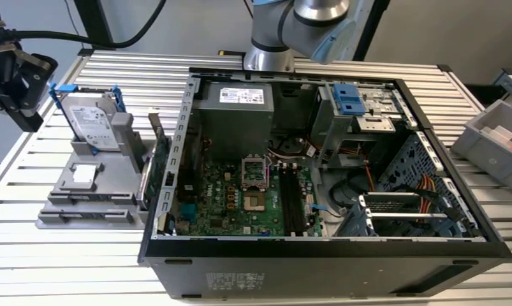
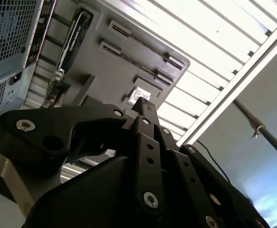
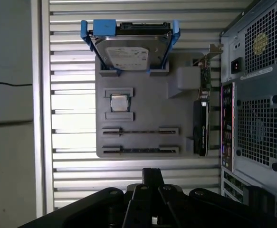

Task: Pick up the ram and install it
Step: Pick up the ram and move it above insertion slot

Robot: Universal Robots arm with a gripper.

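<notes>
The ram is in view. The grey holder point(image 3: 145, 107) has two long narrow slots point(image 3: 140, 131) that each hold a thin ram stick, also seen in the exterior view as slots point(image 1: 92, 209). My black gripper point(image 1: 26, 108) hangs at the exterior view's left, above the table edge and beside the holder point(image 1: 85, 191). In both wrist views its fingers meet in one narrow tip, gripper point(image 3: 152, 174) and gripper point(image 2: 143, 105), shut with nothing between them. The open computer case point(image 1: 166, 191) shows the motherboard with dark memory slots point(image 1: 291, 201).
On the holder stand a silver hard drive in a blue frame point(image 3: 130, 47), a small square processor point(image 3: 119, 102) and a green expansion card point(image 3: 204, 111) next to the case wall. A grey bin point(image 1: 494, 143) sits at the exterior view's right. The table is ribbed metal.
</notes>
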